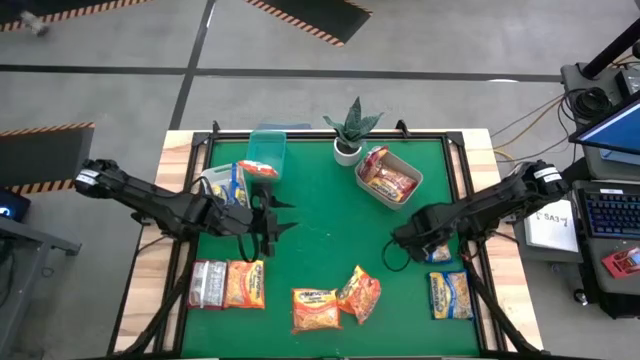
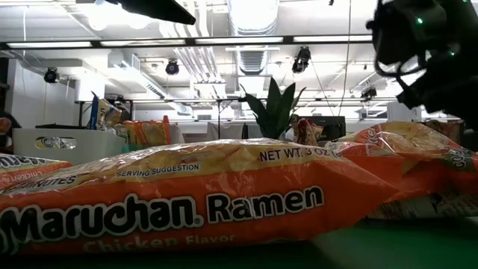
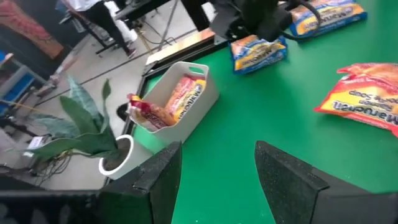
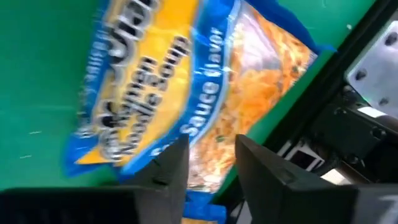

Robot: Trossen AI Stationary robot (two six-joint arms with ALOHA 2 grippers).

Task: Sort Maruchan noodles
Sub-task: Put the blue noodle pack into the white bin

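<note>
red packets in white bin

you have a green mat covering the table, with bare pale wood showing along both sides. at the far edge stands a small potted plant in a white pot, upright, its spiky leaves also visible in the low view. just beside it, toward the right, sits a grey bin; the left wrist view shows it as an open-topped bin with a handle cutout. a clear-teal bin sits at the far edge, left of the plant. right of the table you can see a laptop and cables on the floor.
</note>
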